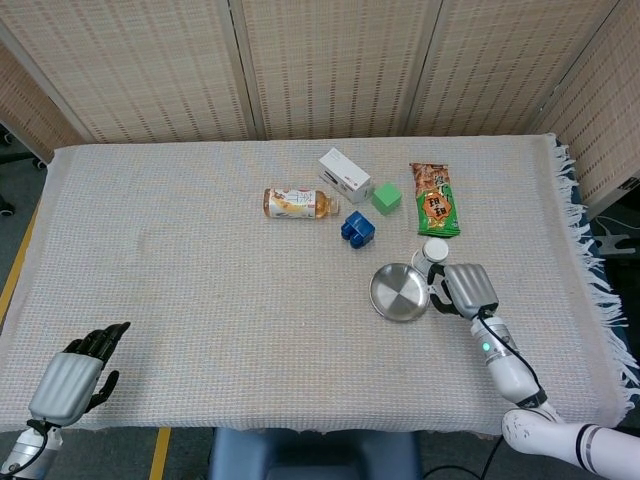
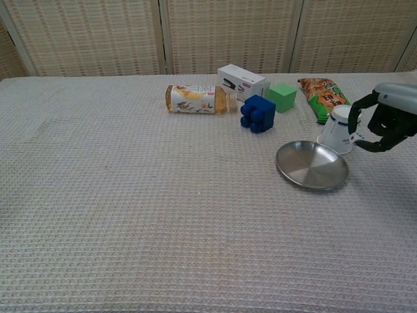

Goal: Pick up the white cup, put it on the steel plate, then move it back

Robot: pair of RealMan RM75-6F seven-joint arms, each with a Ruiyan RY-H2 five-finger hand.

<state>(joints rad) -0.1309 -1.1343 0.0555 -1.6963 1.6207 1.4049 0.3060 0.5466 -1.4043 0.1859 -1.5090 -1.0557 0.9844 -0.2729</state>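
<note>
The white cup (image 2: 335,132) stands on the cloth just behind the right rim of the steel plate (image 2: 311,165), upright beside my right hand (image 2: 384,121). That hand hovers at the cup's right side, its fingers (image 2: 356,115) curved in an open arc that touches the cup's upper edge without closing around it. From the head view the cup (image 1: 434,250) is partly hidden behind the right hand (image 1: 466,289), beside the plate (image 1: 398,293). My left hand (image 1: 76,376) hovers over the table's near left corner, holding nothing, fingers apart.
Behind the plate lie a green snack bag (image 2: 324,96), a green cube (image 2: 282,97), a blue block (image 2: 257,113), a white box (image 2: 242,81) and a bottle on its side (image 2: 195,99). The table's fringed right edge (image 1: 585,250) is close to the right arm.
</note>
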